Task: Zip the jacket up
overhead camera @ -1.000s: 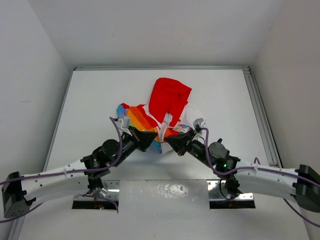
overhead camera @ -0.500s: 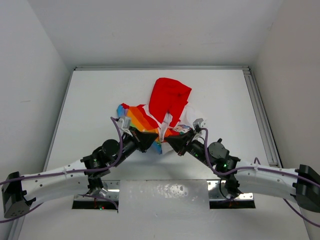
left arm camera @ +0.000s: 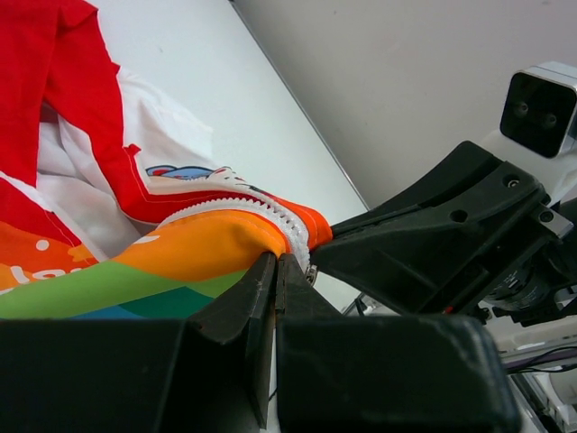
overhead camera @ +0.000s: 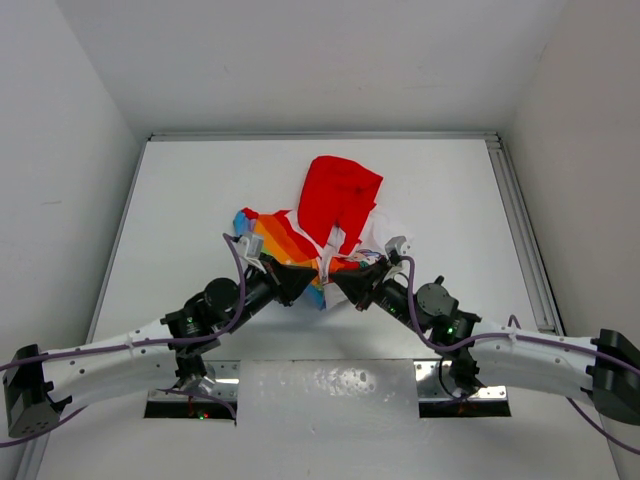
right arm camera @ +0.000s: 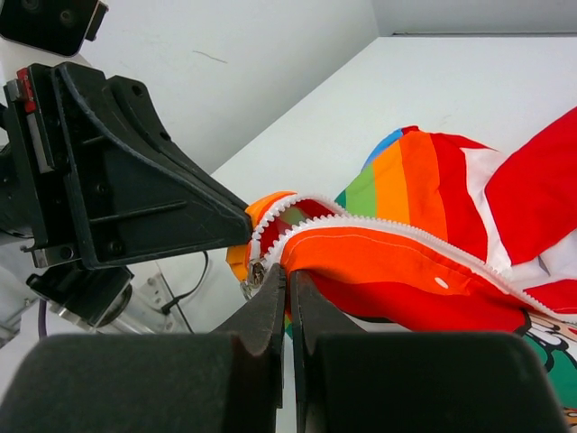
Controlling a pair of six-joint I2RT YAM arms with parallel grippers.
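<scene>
The jacket (overhead camera: 335,205) lies mid-table, red hood at the far end and rainbow panels toward me. Its white zipper (right arm camera: 379,230) is open along most of its length, and the metal slider (right arm camera: 256,273) sits at the bottom hem. My left gripper (overhead camera: 303,280) is shut on the orange hem (left arm camera: 225,239) just left of the zipper teeth (left arm camera: 270,215). My right gripper (overhead camera: 343,284) is shut on the orange hem (right arm camera: 379,266) on the other side, right beside the slider. The two grippers face each other, nearly touching, and hold the hem lifted off the table.
The white table (overhead camera: 180,200) has a raised rail along its right edge (overhead camera: 520,220). White walls stand on the left, right and far sides. The left gripper's black body (right arm camera: 135,189) fills the left of the right wrist view.
Almost nothing differs. Both grippers stay shut on the bottom hem, and the hem has only shifted slightly.
</scene>
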